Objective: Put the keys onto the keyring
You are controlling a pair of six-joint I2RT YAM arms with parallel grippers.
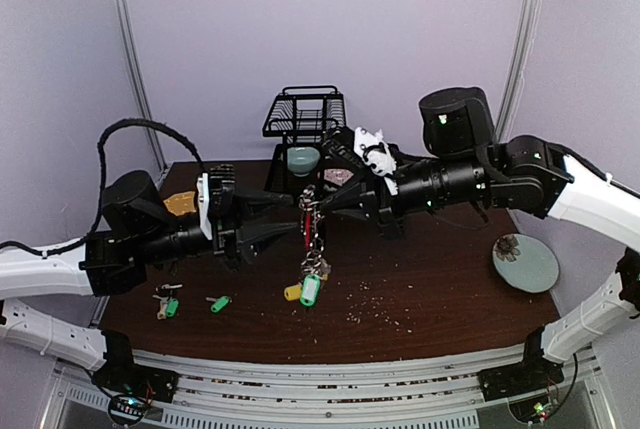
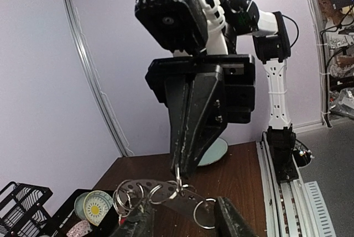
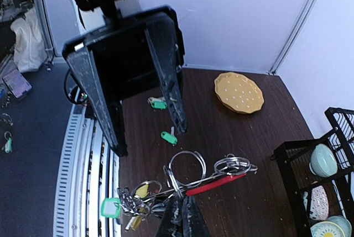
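Observation:
The keyring [image 1: 308, 224], with its red arc [image 3: 217, 183], hangs from my right gripper [image 1: 319, 206], which is shut on the metal ring above the table. Its cluster of keys hangs below with a green tag [image 1: 311, 291] and a yellow tag [image 1: 292, 292]. In the right wrist view my right gripper [image 3: 180, 210] pinches the ring beside the red arc. My left gripper [image 1: 290, 227] is open, its fingers level with the keyring from the left. In the left wrist view the ring's loops [image 2: 149, 193] lie between its open fingers [image 2: 229, 220]. Two loose keys with green tags [image 1: 170, 305] [image 1: 219, 302] lie on the table front left.
A black wire rack [image 1: 305, 114] with a bowl [image 1: 303, 159] stands at the back centre. A yellow plate [image 1: 180, 202] lies at the back left, a teal plate [image 1: 525, 262] at the right. Crumbs are scattered over the brown table [image 1: 420, 299].

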